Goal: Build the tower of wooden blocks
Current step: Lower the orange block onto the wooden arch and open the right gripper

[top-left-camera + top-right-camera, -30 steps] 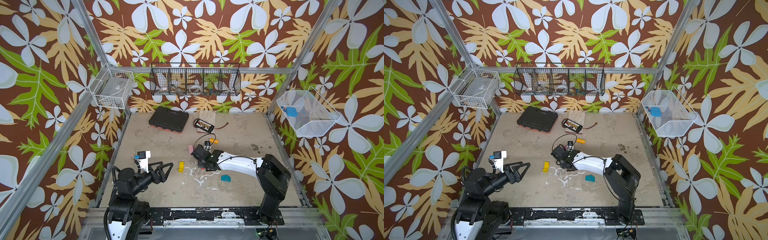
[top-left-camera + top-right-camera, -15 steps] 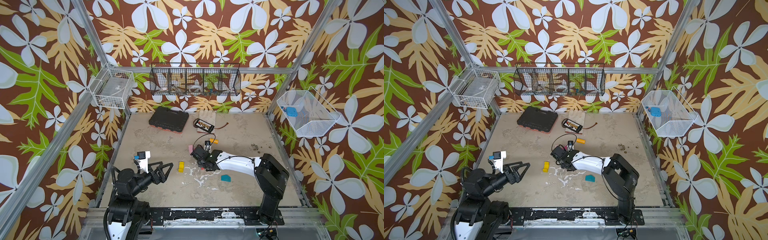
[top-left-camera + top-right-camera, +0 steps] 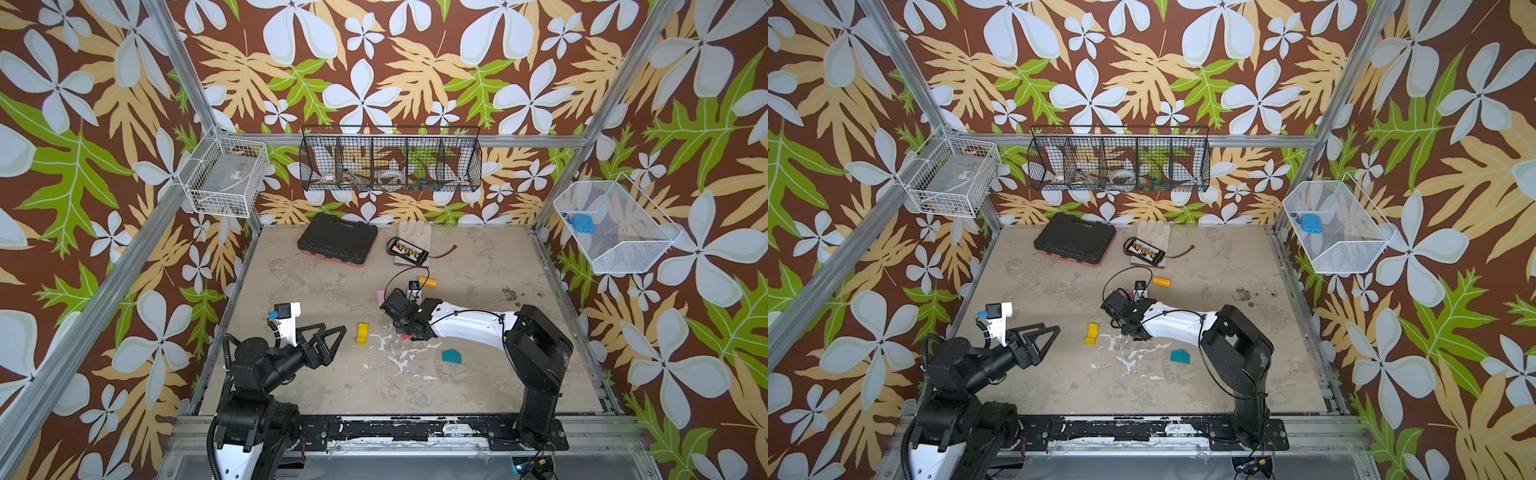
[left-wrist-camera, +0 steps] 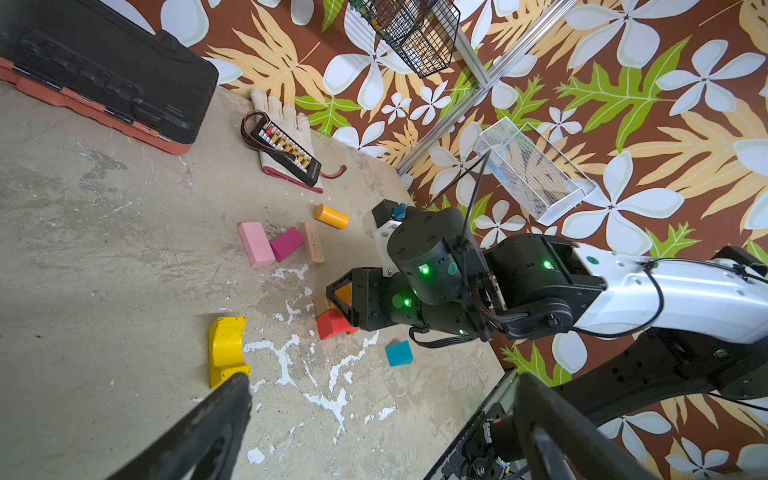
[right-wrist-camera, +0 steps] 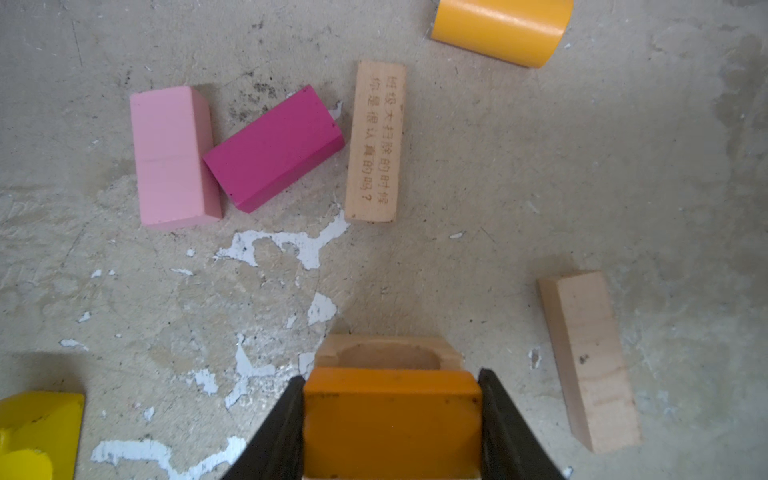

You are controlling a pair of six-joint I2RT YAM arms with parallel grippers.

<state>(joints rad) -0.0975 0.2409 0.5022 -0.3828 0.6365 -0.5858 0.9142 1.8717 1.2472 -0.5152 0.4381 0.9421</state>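
Note:
My right gripper (image 5: 390, 374) is shut on an orange block (image 5: 390, 419), low over the floor. Just past it lies a plain wood arch (image 5: 388, 355). In the left wrist view a red block (image 4: 332, 325) sits under that gripper; I cannot tell whether the orange block touches it. Loose wood blocks lie around: a pink bar (image 5: 170, 156), a magenta bar (image 5: 274, 147), an inscribed plain bar (image 5: 374, 141), another plain bar (image 5: 588, 359), an orange cylinder (image 5: 500, 29), a yellow arch (image 3: 362, 333) and a teal pentagon (image 3: 451, 355). My left gripper (image 3: 332, 336) hovers open and empty left of the yellow arch.
A black tool case (image 3: 337, 243) and a glove with a charger board (image 3: 409, 251) lie at the back of the floor. Wire baskets hang on the left (image 3: 226, 176), back (image 3: 390, 160) and right (image 3: 615, 226) walls. White paint flakes mark the floor centre.

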